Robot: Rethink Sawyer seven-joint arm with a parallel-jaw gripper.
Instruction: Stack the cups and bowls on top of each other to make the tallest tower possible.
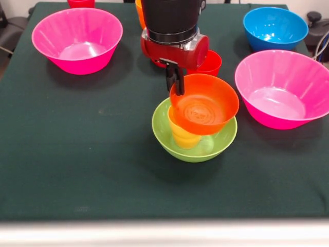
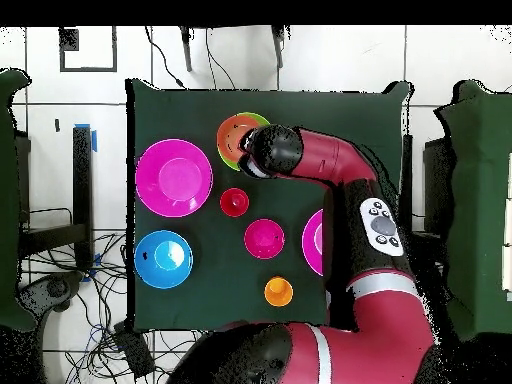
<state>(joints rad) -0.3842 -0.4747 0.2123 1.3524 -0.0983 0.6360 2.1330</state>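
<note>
The tower stands at the table's middle. Its base is the lime-green bowl [image 1: 169,135], with the yellow cup [image 1: 183,136] upright inside it. The small orange bowl [image 1: 205,105] hangs tilted over the cup, its ringed inside facing the camera. My gripper [image 1: 178,89] comes down from above and is shut on the orange bowl's far-left rim. In the overhead view the tower [image 2: 233,138] peeps out beside the wrist, which hides the gripper.
Two hot-pink bowls [image 1: 77,38] [image 1: 282,87] flank the tower. A blue bowl [image 1: 275,27] stands at the far right. A small red vessel [image 1: 209,64] is just behind the tower. An orange cup [image 2: 278,291] and a small crimson bowl [image 2: 264,238] stand near the robot's base.
</note>
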